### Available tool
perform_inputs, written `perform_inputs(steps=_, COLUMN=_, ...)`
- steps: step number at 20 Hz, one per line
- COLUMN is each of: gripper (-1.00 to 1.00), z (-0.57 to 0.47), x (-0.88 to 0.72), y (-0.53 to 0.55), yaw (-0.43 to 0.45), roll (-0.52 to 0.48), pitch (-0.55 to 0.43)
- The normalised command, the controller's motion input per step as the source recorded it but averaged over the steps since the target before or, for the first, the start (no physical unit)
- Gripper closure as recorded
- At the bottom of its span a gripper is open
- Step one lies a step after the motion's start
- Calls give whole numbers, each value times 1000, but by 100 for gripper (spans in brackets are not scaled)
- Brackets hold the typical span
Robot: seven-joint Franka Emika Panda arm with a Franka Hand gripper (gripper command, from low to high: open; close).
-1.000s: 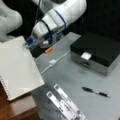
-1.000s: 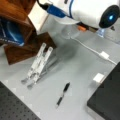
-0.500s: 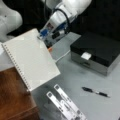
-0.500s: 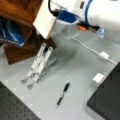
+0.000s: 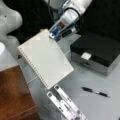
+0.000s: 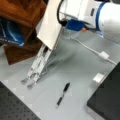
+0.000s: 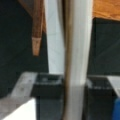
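Gripper was clamped on the top corner of the spiral notebook; in the wrist view the notebook's edge was seen pinched between the fingers. Notebook was held off the table, tilted, hanging above the metal stand, whose top was just beneath its lower edge in a front view. Pen was left flat on the table, well apart, near the black box. Wooden block was seen left of the stand. Notebook was not set down.
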Motion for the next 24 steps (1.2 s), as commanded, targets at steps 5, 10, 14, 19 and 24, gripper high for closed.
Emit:
perform_inputs(steps=5, gripper=100, z=-364, x=236, y=184, yaw=-89, roll=-49, pitch=-96)
perform_inputs(steps=10, gripper=100, z=-262, x=286, y=125, yaw=-43, roll=-246, pitch=-78)
perform_inputs(steps=14, gripper=100, z=-139, x=265, y=46, yaw=-51, roll=-315, pitch=-80)
perform_inputs(steps=19, gripper=100, z=-117, x=261, y=-22, yaw=-96, roll=-304, pitch=-110)
perform_inputs(steps=24, gripper=100, z=-92, x=261, y=-21, yaw=-96, roll=-313, pitch=-95)
